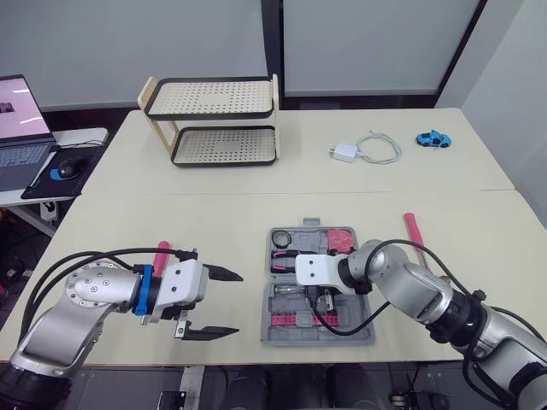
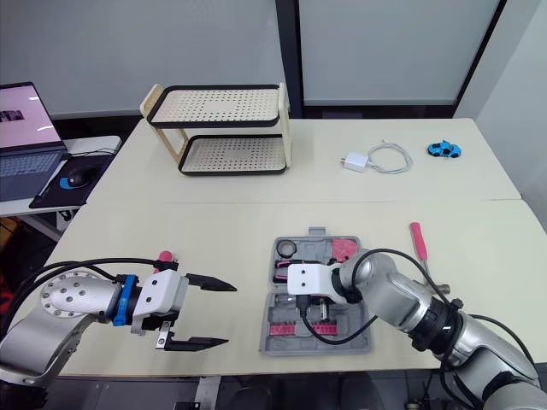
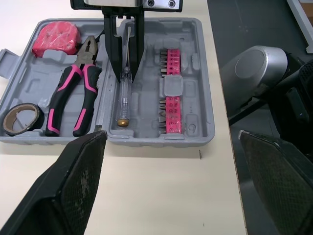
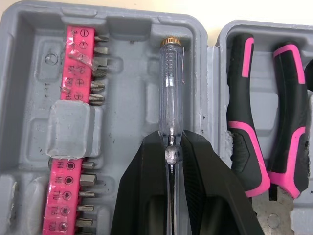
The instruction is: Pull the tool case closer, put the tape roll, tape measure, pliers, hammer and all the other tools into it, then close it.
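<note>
Case (image 3: 193,73) open at 6 o'clock; tape roll (image 3: 35,115), tape measure (image 3: 55,39), pliers (image 3: 89,81) inside; right gripper (image 4: 171,139) clamps tester (image 4: 171,98) over it; left gripper (image 1: 239,304), 9 o'clock, gapes empty; pink tool (image 1: 414,229) at 3 o'clock outside; closing remains.

Pliers (image 3: 73,98), tape roll (image 3: 22,118), tape measure (image 3: 55,39) in tool case (image 3: 195,49); long tool (image 2: 417,239) right of case; rack (image 1: 214,96) behind.

Right pincer (image 4: 170,143) around clear screwdriver (image 4: 171,98) in case (image 4: 132,88)

Office: laptop (image 1: 19,128), mouse (image 1: 70,166), pale tables (image 1: 385,184)
</note>
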Robot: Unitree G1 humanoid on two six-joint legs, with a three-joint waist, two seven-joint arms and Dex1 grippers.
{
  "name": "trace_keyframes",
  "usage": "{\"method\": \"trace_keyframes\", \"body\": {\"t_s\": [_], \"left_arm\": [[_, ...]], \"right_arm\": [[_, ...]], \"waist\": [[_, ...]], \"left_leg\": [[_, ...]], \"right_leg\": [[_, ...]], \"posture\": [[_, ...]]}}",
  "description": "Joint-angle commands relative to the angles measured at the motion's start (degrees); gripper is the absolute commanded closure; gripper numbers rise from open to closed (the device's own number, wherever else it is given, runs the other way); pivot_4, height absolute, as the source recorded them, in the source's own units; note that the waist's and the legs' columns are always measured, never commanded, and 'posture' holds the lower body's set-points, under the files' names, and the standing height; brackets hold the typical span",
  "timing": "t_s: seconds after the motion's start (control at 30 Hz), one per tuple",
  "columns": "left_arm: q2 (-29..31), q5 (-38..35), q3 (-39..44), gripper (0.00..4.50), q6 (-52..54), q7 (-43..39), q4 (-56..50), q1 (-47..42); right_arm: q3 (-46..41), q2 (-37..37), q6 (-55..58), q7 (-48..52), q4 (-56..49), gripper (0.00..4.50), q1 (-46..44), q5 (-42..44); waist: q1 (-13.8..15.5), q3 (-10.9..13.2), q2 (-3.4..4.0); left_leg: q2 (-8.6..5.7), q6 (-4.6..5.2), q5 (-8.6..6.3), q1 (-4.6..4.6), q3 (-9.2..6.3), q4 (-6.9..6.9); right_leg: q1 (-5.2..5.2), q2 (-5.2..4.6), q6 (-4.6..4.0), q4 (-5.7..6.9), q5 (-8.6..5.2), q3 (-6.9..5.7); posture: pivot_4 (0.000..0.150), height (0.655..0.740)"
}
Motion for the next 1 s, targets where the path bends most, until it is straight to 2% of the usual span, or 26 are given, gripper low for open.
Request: {"method": "trace_keyframes", "body": {"t_s": [0.03,0.07,0.4,0.6,0.7,0.97,1.0], "left_arm": [[-0.1,-0.2,-0.4,0.00,0.3,0.3,-1.6,-0.8],[-0.1,-0.2,-0.5,0.00,0.4,0.3,-1.6,-0.9],[-0.1,-0.8,-1.1,0.00,2.4,1.1,-3.1,-1.8],[-0.2,-1.3,-1.1,0.00,3.7,1.7,-4.1,-2.1],[-0.4,-1.7,-0.8,0.00,4.4,1.9,-4.3,-2.3],[-0.4,-2.0,-0.9,0.00,5.4,1.9,-4.5,-2.8],[-0.3,-2.0,-0.9,0.00,5.4,1.9,-4.5,-2.8]], "right_arm": [[-0.6,0.6,-1.3,0.3,-0.5,4.33,0.2,-0.8],[-0.6,0.6,-1.5,0.3,-0.5,4.33,0.2,-1.0],[-4.0,-1.1,-0.3,3.3,-6.0,0.84,-0.4,0.7],[-8.4,-2.6,-1.7,3.7,-9.6,0.84,1.0,2.5],[-9.9,-1.7,-3.0,2.0,-9.1,1.43,2.5,2.9],[-9.4,0.0,-5.5,-0.9,-5.3,4.38,6.0,1.1],[-9.3,0.3,-5.6,-1.2,-4.7,4.44,6.2,0.9]], "waist": [[0.0,0.0,0.00],[0.0,0.0,0.00],[0.0,0.0,0.00],[0.0,0.0,0.00],[0.0,0.0,-0.01],[0.0,0.0,-0.01],[0.0,0.0,-0.01]], "left_leg": [[0.00,0.00,0.00,0.00,0.00,0.00],[0.00,0.00,0.00,0.00,0.01,0.00],[0.00,-0.01,0.00,-0.01,-0.01,0.01],[0.01,0.00,0.00,0.00,0.00,0.00],[0.01,0.00,0.00,-0.01,0.01,0.00],[0.01,0.00,0.00,-0.01,0.01,0.00],[0.01,-0.01,0.00,-0.01,0.02,0.00]], "right_leg": [[0.00,0.00,0.00,0.00,0.00,0.00],[0.00,0.00,0.00,0.00,0.00,0.00],[0.00,0.01,0.00,0.01,0.00,0.00],[0.00,0.01,0.00,0.01,0.00,0.00],[0.01,0.02,0.00,0.01,0.00,0.00],[0.01,0.01,0.00,0.01,0.00,0.01],[0.01,0.02,0.00,0.01,0.00,0.01]], "posture": [[0.150,0.7400],[0.150,0.7400],[0.150,0.7400],[0.150,0.7400],[0.150,0.7400],[0.150,0.7400],[0.150,0.7400]]}}
